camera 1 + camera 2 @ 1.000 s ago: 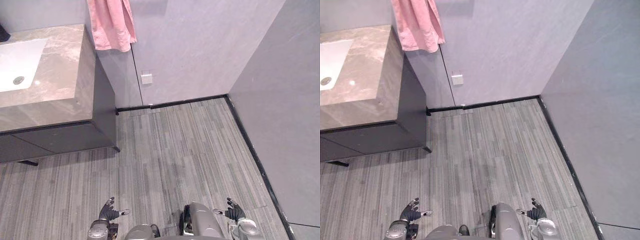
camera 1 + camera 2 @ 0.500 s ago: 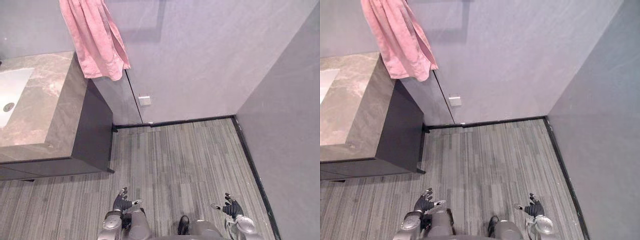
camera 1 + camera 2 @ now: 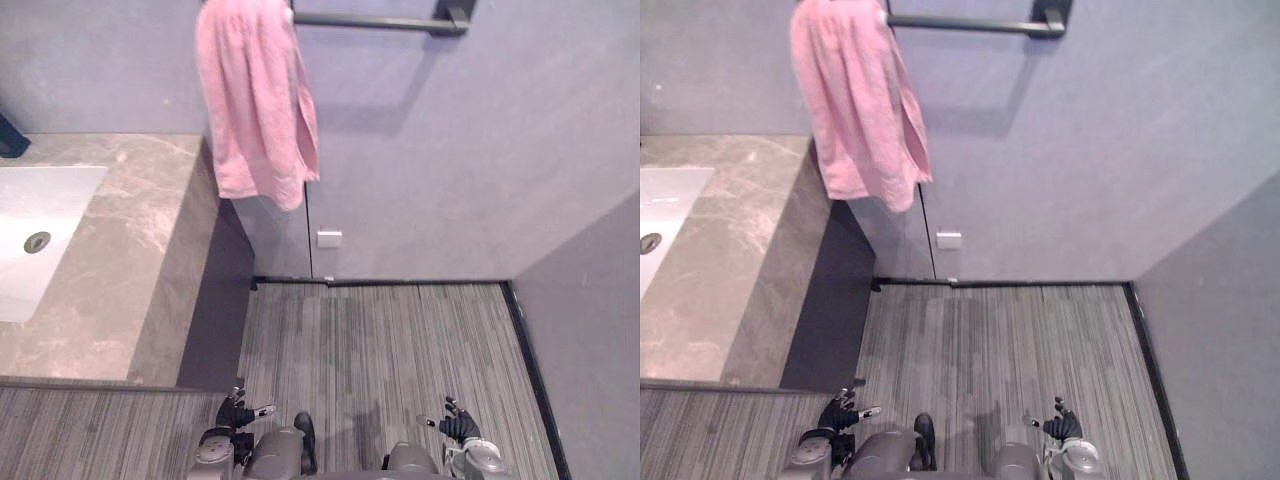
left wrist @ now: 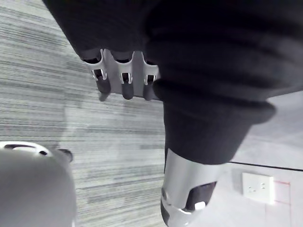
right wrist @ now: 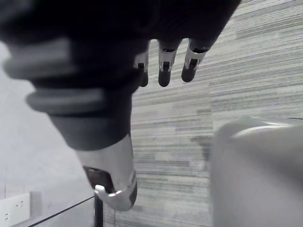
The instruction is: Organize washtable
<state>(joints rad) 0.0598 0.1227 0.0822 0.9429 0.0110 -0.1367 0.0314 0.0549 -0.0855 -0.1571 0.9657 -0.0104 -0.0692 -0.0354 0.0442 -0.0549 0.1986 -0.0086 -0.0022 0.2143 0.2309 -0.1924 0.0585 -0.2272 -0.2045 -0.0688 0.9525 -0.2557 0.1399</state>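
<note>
My view has swung since half a second ago. The grey towel bar (image 3: 380,20) now shows at the top, the pink towel (image 3: 257,100) hangs in full from its left end, and more of the white sink (image 3: 55,205) has come into sight. The things themselves have not moved. My hands hang low as before, both over the striped floor (image 3: 380,340).

My left hand (image 3: 238,412) holds nothing. In its wrist view the fingers (image 4: 125,82) lie side by side, loose and nearly straight, with the thumb (image 4: 187,198) standing apart from them. My right hand (image 3: 455,428) is the same: fingers (image 5: 163,66) relaxed in a row, thumb (image 5: 111,184) held off to the side, nothing between them.

The washtable (image 3: 130,270) with its marbled top stands ahead and to the left of my left fingers, well apart from them. The sink is set into that top, farther left still. Inside the basin I see its round drain (image 3: 37,241) on the white bottom. A dark thing (image 3: 10,135) sits at the back of the counter beyond the sink; I cannot tell what it is.

The towel hangs on the wall far ahead of my left fingers, just past the washtable's right end. A white wall socket (image 3: 329,238) sits low on that wall, ahead and between my two hands.
</note>
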